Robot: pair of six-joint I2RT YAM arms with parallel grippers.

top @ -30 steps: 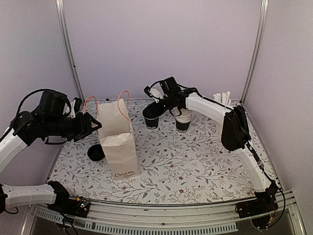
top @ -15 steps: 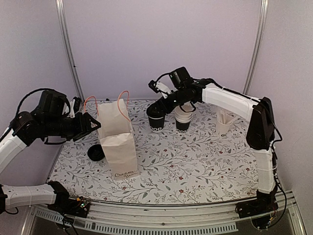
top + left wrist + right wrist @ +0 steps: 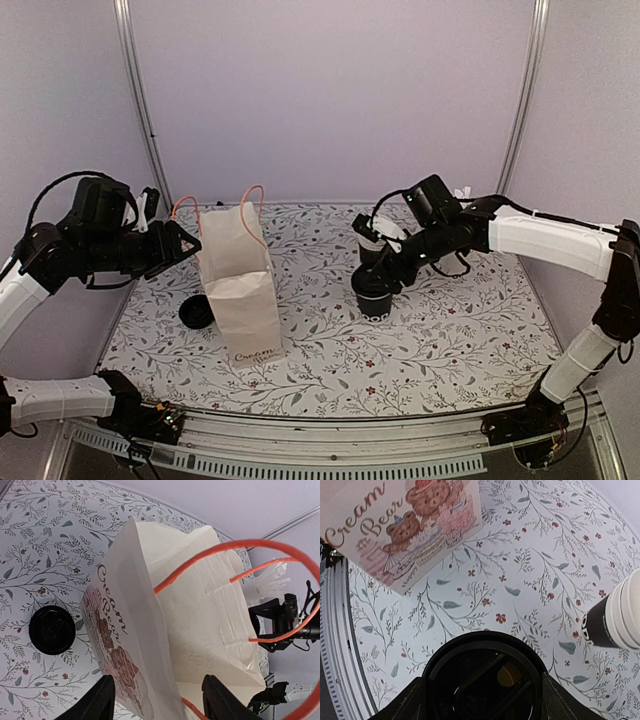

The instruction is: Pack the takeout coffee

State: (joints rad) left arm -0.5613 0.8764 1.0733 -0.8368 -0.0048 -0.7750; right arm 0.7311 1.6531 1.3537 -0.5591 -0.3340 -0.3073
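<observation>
The takeout coffee (image 3: 375, 298), a small paper cup with a black lower band and a black lid, sits between the fingers of my right gripper (image 3: 383, 280), low over the middle-right of the table. In the right wrist view its lid (image 3: 485, 680) fills the space between the two fingers, which press on its sides. A white paper bag (image 3: 238, 280) with orange handles stands open at the left. My left gripper (image 3: 185, 245) is open at the bag's top edge. In the left wrist view the bag's near wall (image 3: 150, 645) runs between its spread fingers.
A loose black lid (image 3: 197, 313) lies on the table left of the bag, also in the left wrist view (image 3: 51, 630). The stack of nested cups (image 3: 366, 252) stands just behind the right gripper and shows in the right wrist view (image 3: 615, 615). Pale sticks (image 3: 462, 192) show behind the right arm.
My right gripper has carried the lidded cup from the back of the table, beside the stack, forward and to the right. The left gripper has risen slightly by the bag's handle.
</observation>
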